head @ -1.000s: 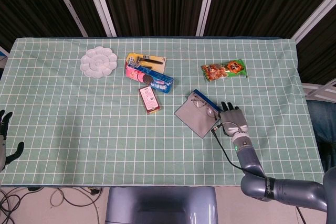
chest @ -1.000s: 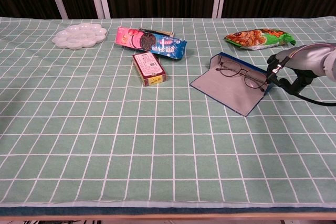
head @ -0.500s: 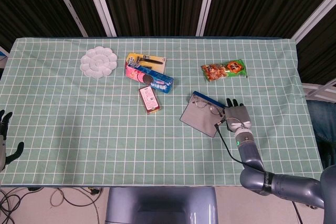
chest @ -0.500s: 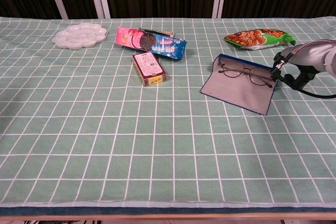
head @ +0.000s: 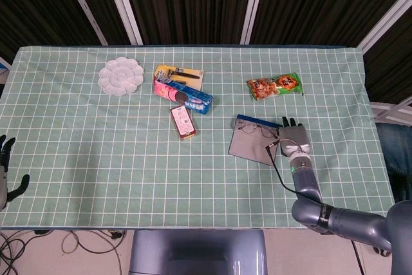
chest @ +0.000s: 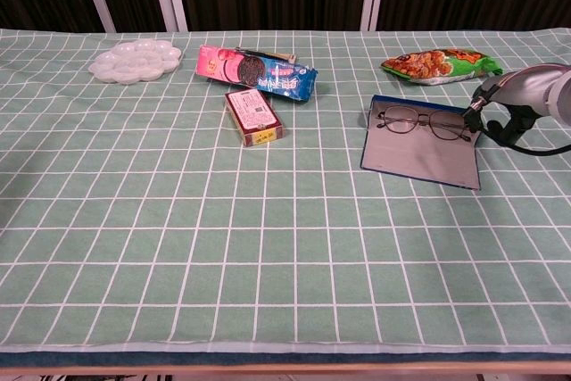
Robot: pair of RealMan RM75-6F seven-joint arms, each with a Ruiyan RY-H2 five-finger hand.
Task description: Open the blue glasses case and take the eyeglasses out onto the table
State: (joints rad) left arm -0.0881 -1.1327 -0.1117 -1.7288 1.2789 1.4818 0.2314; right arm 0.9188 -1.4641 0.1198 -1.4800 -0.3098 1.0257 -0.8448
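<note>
Head view. Your case lay open and flat on the green checked cloth, right of center, its grey lining up and a blue edge along the far side. The glasses sat in it along that far edge, not yet out on the table. Your right hand was at the case's right end, palm down, fingertips reaching just past the far corner; it touched the case edge, but you could not tell from here whether the fingers were pinching it or only resting against it. Your left hand sat at the table's left edge, well apart from everything, fingers spread and holding nothing. A white palette was far left, a blue cookie pack with a card of tools behind it, a red box just near of the pack, and a snack bag far right.

Chest view. The case lay flat, the glasses folded across its far part with lenses toward you. The right hand met the case's far right corner; the fingers were hidden behind the wrist and cable, so the grip stayed unclear. The snack bag lay just beyond. The left hand was out of this frame.
</note>
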